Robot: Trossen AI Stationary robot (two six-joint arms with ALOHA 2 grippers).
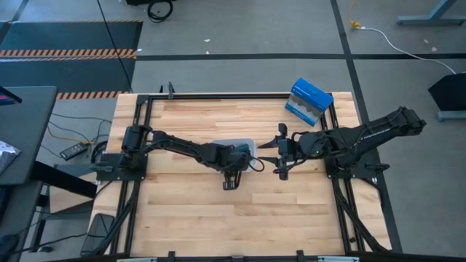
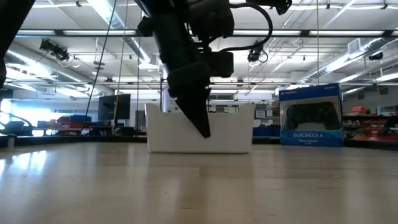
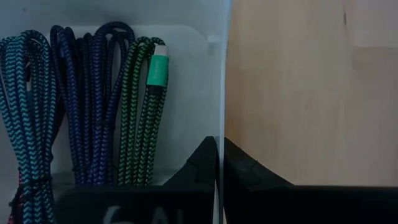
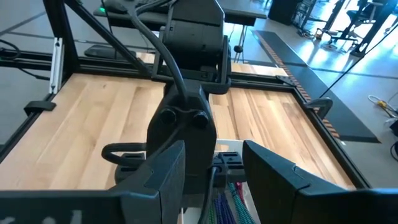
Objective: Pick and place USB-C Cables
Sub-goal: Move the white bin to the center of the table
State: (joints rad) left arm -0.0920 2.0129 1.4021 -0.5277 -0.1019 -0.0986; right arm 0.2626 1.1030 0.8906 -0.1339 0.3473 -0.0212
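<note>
The cables point(image 3: 93, 106) lie side by side in the white tray point(image 1: 234, 144) at the middle of the table point(image 1: 189, 218): a teal one, a blue-purple one and a green one with a teal plug, all braided and folded into long bundles. They look light and limp, with a rough woven sheath that should not slip; a pinch across the middle of one bundle, taking all its strands at once, seems the surest hold, since a grab near the end would likely let the loops sag or spread. The left gripper point(image 3: 219, 163) hangs over the tray's near rim, its fingers together with only a thin slit between them, straddling the tray's side wall; the green cable lies just beside the tips, not touching, the others farther in. The right gripper point(image 4: 211, 165) waits near the tray's right edge, fingers apart and empty, pointed at the left arm's wrist.
</note>
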